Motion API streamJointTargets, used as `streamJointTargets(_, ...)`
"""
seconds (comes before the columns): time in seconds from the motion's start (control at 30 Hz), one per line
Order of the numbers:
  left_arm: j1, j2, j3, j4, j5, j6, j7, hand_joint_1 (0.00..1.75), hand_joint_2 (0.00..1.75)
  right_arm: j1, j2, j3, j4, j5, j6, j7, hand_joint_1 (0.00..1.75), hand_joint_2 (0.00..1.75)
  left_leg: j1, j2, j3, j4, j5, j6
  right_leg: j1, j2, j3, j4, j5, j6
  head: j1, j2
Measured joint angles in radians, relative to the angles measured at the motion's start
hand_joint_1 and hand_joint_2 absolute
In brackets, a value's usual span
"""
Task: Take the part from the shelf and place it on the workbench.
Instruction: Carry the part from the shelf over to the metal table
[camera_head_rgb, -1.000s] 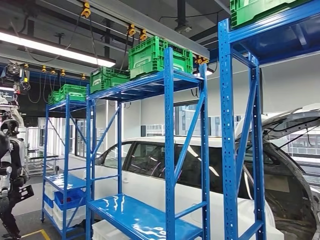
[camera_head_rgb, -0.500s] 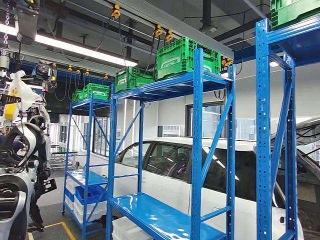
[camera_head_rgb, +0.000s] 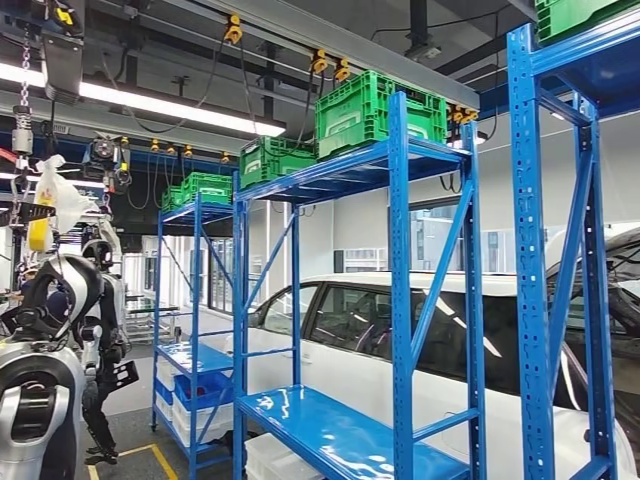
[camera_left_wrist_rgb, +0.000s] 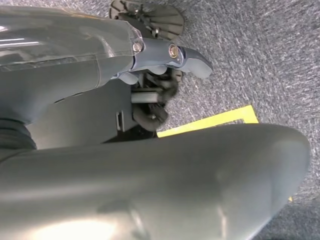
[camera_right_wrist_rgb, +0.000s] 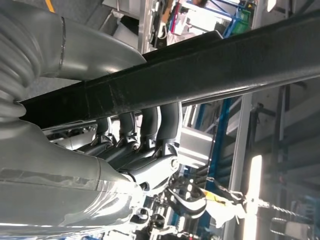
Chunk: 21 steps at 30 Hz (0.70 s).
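Observation:
In the right wrist view my right hand (camera_right_wrist_rgb: 139, 150) grips a long black bar-shaped part (camera_right_wrist_rgb: 211, 70), its dark fingers (camera_right_wrist_rgb: 166, 120) wrapped over the bar's edge. The part runs from the base of my thumb out of the picture at the right. My left hand (camera_left_wrist_rgb: 158, 85) hangs above the grey floor, its fingers curled in with nothing in them. The head view looks at blue shelf racks (camera_head_rgb: 396, 300); the nearest shelf board (camera_head_rgb: 340, 435) is bare.
Green crates (camera_head_rgb: 370, 110) stand on top of the racks. A white car (camera_head_rgb: 355, 340) is parked behind them. Two other humanoid robots (camera_head_rgb: 45, 380) (camera_head_rgb: 106, 330) stand at the left. Yellow floor tape (camera_head_rgb: 162, 462) runs by the far rack. White bins (camera_head_rgb: 196, 415) sit low.
The whole head view has shifted right, so the camera has turned left. The other robots and a hanging hoist have come further into sight at the left.

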Motion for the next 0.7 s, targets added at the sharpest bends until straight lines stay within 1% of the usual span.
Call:
streamJointTargets(0.03, 0.0, 0.0, 0.0, 0.0, 0.0, 0.0, 0.0, 0.0, 1.75, 0.0, 0.0, 0.0, 0.0, 0.0, 0.0, 0.0, 1.75, 1.75, 0.003, 0.007, 0.032, -0.065, 0.032, -0.004, -0.001, -0.001, 0.0, 0.003, -0.002, 0.004, 0.0, 0.0)
streamJointTargets(0.07, -0.001, 0.001, 0.0, 0.0, -0.001, 0.0, 0.0, 0.0, 1.75, -0.001, 0.001, 0.0, 0.0, 0.0, 0.0, 0.0, 1.75, 1.75, 0.004, 0.012, 0.061, -0.122, 0.054, -0.005, 0.0, -0.002, -0.002, 0.007, -0.005, 0.01, 0.0, 0.0)
streamJointTargets(0.1, -0.002, 0.001, 0.0, 0.0, -0.001, 0.0, 0.0, 0.0, 1.75, -0.002, 0.001, 0.0, 0.0, 0.0, 0.0, 0.0, 1.75, 1.75, 0.004, 0.016, 0.079, -0.161, 0.063, -0.002, 0.002, -0.002, -0.004, 0.011, -0.006, 0.016, 0.0, 0.0)
streamJointTargets(0.13, -0.003, 0.001, 0.0, 0.0, -0.002, 0.0, 0.0, 0.0, 1.75, -0.002, 0.001, 0.0, 0.0, 0.001, 0.0, 0.0, 1.75, 1.75, 0.002, 0.018, 0.086, -0.179, 0.063, 0.003, 0.004, -0.002, -0.007, 0.014, -0.006, 0.022, 0.0, 0.0)
streamJointTargets(0.2, -0.002, 0.0, 0.0, 0.0, -0.002, 0.0, 0.001, 0.0, 1.75, -0.003, 0.001, 0.0, 0.001, 0.001, 0.0, 0.0, 1.75, 1.75, -0.001, 0.014, 0.084, -0.183, 0.06, 0.02, 0.004, -0.004, -0.011, 0.015, -0.005, 0.031, 0.0, 0.0)
streamJointTargets(0.23, -0.002, 0.0, 0.0, 0.0, -0.002, 0.0, 0.001, 0.0, 1.75, -0.003, 0.002, 0.0, 0.001, 0.001, 0.0, 0.0, 1.75, 1.75, -0.002, 0.012, 0.084, -0.184, 0.062, 0.027, 0.002, -0.004, -0.012, 0.019, -0.01, 0.035, 0.0, 0.0)
streamJointTargets(0.27, -0.003, 0.0, 0.0, 0.0, -0.003, 0.0, 0.001, 0.0, 1.75, -0.004, 0.002, 0.001, 0.0, 0.001, 0.0, 0.0, 1.75, 1.75, -0.001, 0.01, 0.084, -0.185, 0.064, 0.034, 0.0, -0.002, -0.018, 0.033, -0.023, 0.04, 0.0, 0.0)
streamJointTargets(0.3, -0.004, 0.0, 0.0, 0.0, -0.003, 0.0, 0.001, 0.0, 1.75, -0.005, 0.002, 0.001, 0.0, 0.001, 0.0, 0.0, 1.75, 1.75, -0.001, 0.009, 0.084, -0.186, 0.066, 0.04, -0.001, 0.001, -0.032, 0.067, -0.047, 0.043, 0.0, 0.0)
streamJointTargets(0.33, -0.005, 0.0, 0.0, 0.0, -0.003, 0.0, 0.001, 0.0, 1.75, -0.006, 0.001, 0.001, 0.001, 0.001, 0.0, 0.0, 1.75, 1.75, -0.001, 0.008, 0.083, -0.186, 0.066, 0.044, -0.002, 0.004, -0.057, 0.124, -0.078, 0.045, 0.0, 0.0)
streamJointTargets(0.37, -0.005, 0.0, 0.0, 0.0, -0.004, 0.0, 0.001, 0.0, 1.75, -0.006, 0.0, 0.001, 0.002, 0.002, 0.0, 0.0, 1.75, 1.75, -0.003, 0.007, 0.083, -0.186, 0.066, 0.046, -0.002, 0.005, -0.088, 0.194, -0.11, 0.046, 0.0, 0.0)
streamJointTargets(0.4, -0.005, 0.0, 0.0, 0.0, -0.004, 0.0, 0.001, 0.0, 1.75, -0.005, -0.001, 0.001, 0.003, 0.002, 0.0, 0.0, 1.75, 1.75, -0.005, 0.006, 0.083, -0.186, 0.066, 0.048, -0.002, 0.005, -0.117, 0.258, -0.133, 0.046, 0.0, 0.0)
streamJointTargets(0.43, -0.005, 0.0, 0.0, 0.0, -0.004, 0.0, 0.001, 0.0, 1.75, -0.005, -0.002, 0.002, 0.005, 0.002, 0.0, 0.0, 1.75, 1.75, -0.008, 0.004, 0.083, -0.186, 0.066, 0.049, -0.001, 0.006, -0.135, 0.296, -0.139, 0.044, 0.0, 0.0)
streamJointTargets(0.47, -0.005, 0.0, 0.001, 0.0, -0.004, 0.0, 0.002, 0.0, 1.75, -0.005, -0.003, 0.002, 0.006, 0.002, 0.0, 0.0, 1.75, 1.75, -0.01, 0.001, 0.083, -0.186, 0.066, 0.049, -0.001, 0.006, -0.135, 0.295, -0.127, 0.041, 0.0, 0.0)
streamJointTargets(0.5, -0.005, 0.0, 0.001, 0.0, -0.004, 0.0, 0.003, 0.0, 1.75, -0.005, -0.003, 0.002, 0.007, 0.002, -0.001, 0.001, 1.75, 1.75, -0.013, -0.003, 0.084, -0.185, 0.066, 0.05, 0.001, 0.008, -0.117, 0.254, -0.098, 0.036, 0.0, 0.0)
streamJointTargets(0.53, -0.005, 0.0, 0.001, 0.0, -0.004, 0.0, 0.004, 0.0, 1.75, -0.006, -0.003, 0.002, 0.007, 0.003, -0.001, 0.001, 1.75, 1.75, -0.015, -0.006, 0.085, -0.185, 0.066, 0.05, 0.004, 0.013, -0.086, 0.186, -0.061, 0.027, 0.0, 0.0)
streamJointTargets(0.57, -0.006, 0.0, 0.001, 0.0, -0.004, -0.001, 0.004, 0.0, 1.75, -0.007, -0.003, 0.003, 0.007, 0.003, -0.002, 0.001, 1.75, 1.75, -0.018, -0.01, 0.085, -0.185, 0.066, 0.049, 0.008, 0.019, -0.054, 0.119, -0.031, 0.017, 0.0, 0.0)
streamJointTargets(0.6, -0.007, -0.001, 0.001, 0.0, -0.004, -0.002, 0.004, 0.0, 1.75, -0.008, -0.003, 0.003, 0.007, 0.003, -0.002, 0.001, 1.75, 1.75, -0.018, -0.012, 0.084, -0.185, 0.066, 0.048, 0.012, 0.025, -0.03, 0.065, -0.012, 0.009, 0.0, 0.0)
streamJointTargets(0.63, -0.007, -0.002, 0.002, 0.0, -0.003, -0.002, 0.004, 0.0, 1.75, -0.009, -0.003, 0.004, 0.007, 0.003, -0.003, 0.001, 1.75, 1.75, -0.018, -0.014, 0.082, -0.185, 0.067, 0.046, 0.015, 0.03, -0.017, 0.034, -0.004, 0.004, 0.0, 0.0)
streamJointTargets(0.7, -0.006, -0.003, 0.004, 0.0, -0.003, -0.004, 0.004, 0.0, 1.75, -0.009, -0.003, 0.005, 0.006, 0.004, -0.005, 0.002, 1.75, 1.75, -0.015, -0.016, 0.078, -0.187, 0.07, 0.039, 0.017, 0.031, -0.013, 0.018, -0.005, 0.003, 0.0, 0.0)
